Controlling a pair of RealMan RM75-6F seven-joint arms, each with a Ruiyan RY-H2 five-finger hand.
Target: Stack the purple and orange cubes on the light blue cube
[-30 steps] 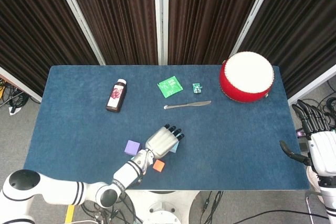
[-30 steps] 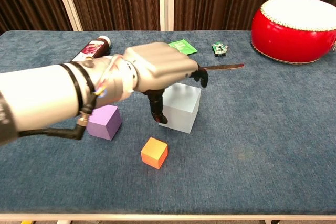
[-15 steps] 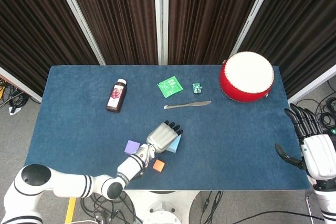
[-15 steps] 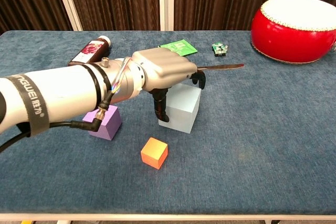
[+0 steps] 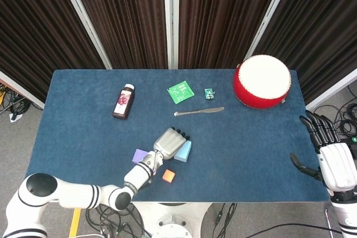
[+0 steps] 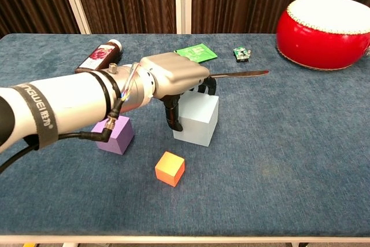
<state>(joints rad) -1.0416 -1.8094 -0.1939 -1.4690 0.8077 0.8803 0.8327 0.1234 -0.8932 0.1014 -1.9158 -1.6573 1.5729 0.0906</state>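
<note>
My left hand (image 5: 170,142) (image 6: 173,76) lies over the light blue cube (image 5: 184,151) (image 6: 199,122) near the table's front edge. Its thumb presses the cube's left front face and its fingers curl over the far top edge, so it grips the cube. The purple cube (image 5: 139,155) (image 6: 115,134) stands just left of it, partly behind my forearm. In front lies the smaller orange cube (image 5: 168,175) (image 6: 170,168), free of the hand. My right hand (image 5: 332,157) hangs open off the table's right edge, holding nothing.
A red drum (image 5: 262,81) (image 6: 326,24) stands at the back right. A dark bottle (image 5: 123,101) (image 6: 99,55) lies at the back left. A green packet (image 5: 181,91), a small green part (image 5: 209,93) and a knife (image 5: 199,111) (image 6: 240,74) lie behind the cubes.
My left hand has drawn back a little toward the left and settled lower around the light blue cube, which shifted slightly with it. My right hand drifted a little inward.
</note>
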